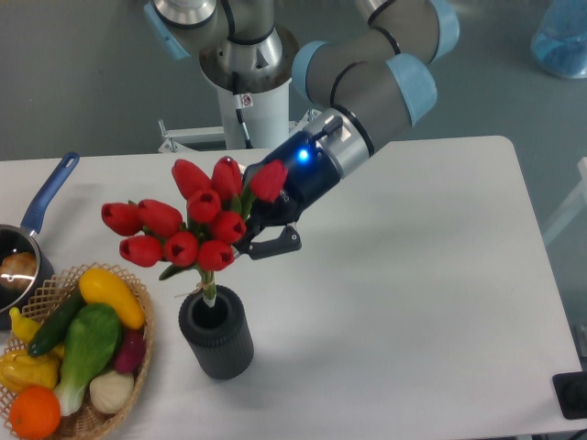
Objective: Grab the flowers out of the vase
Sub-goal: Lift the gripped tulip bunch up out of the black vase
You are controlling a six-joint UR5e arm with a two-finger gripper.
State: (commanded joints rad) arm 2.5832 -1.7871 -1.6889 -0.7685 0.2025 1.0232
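The flowers (188, 229) are a bunch of red tulips with green leaves, held upright over the vase (218, 335). The vase is a dark grey ribbed cylinder near the table's front left. The thin stem end (210, 291) reaches just into the vase's mouth, and the heads stand well above the rim. My gripper (246, 240) comes in from the right at the height of the tulip heads. One dark finger (273, 244) presses against the right side of the bunch. The other finger is hidden behind the tulips. The gripper looks shut on the bunch.
A wicker basket (138, 362) with a yellow squash, green vegetables, an orange and other produce stands left of the vase. A blue-handled pan (46, 197) lies at the left edge. The arm's base (246, 101) rises behind the table. A blue object (561, 41) is at the top right.
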